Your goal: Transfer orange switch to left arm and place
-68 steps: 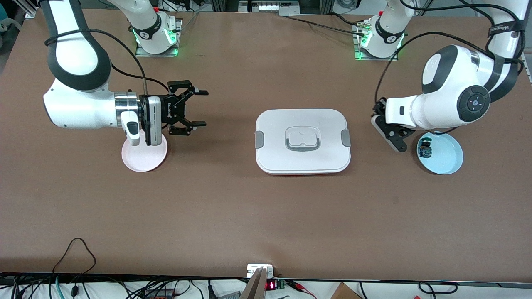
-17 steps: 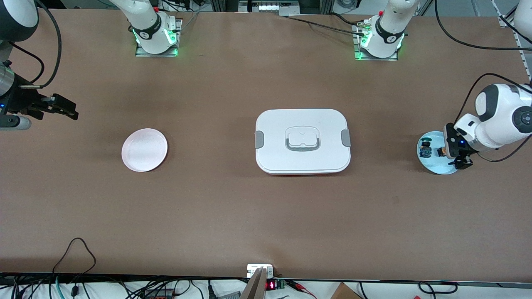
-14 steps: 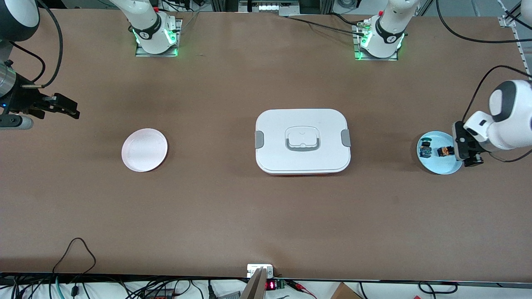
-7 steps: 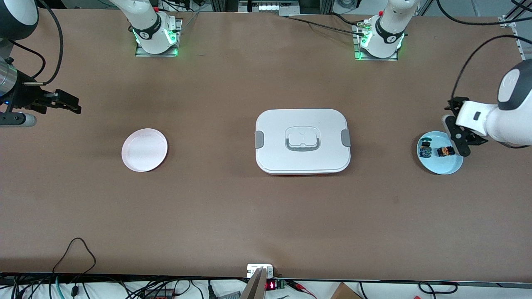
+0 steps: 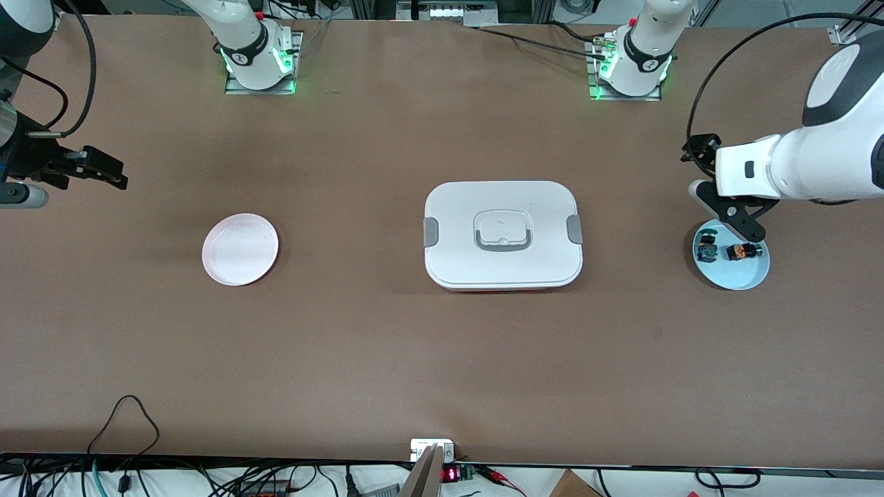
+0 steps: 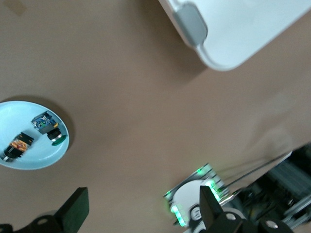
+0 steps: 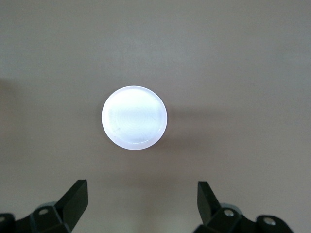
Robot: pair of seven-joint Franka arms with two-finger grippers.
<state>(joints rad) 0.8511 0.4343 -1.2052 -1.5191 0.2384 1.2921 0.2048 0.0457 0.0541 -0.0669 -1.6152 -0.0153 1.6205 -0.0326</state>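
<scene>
- Front view: the orange switch (image 5: 742, 251) lies on its side in the blue plate (image 5: 749, 277) toward the left arm's end of the surface, well apart from the box (image 5: 503, 235), with a green-capped switch (image 5: 706, 248) just beside it on the side facing the box.
- Left end effector (image 5: 722, 200) hangs spread wide over the plate's rim, empty.
- Right end effector (image 5: 86, 169), also spread and empty, waits over bare surface at the right arm's end, far from the box; the pink plate (image 5: 240, 249) sits between it and the box.
- Likely handling: tiny, light, rigid, with a rounded body that could roll or tip, so pinch across the black collar or tan body rather than the smooth orange face.
</scene>
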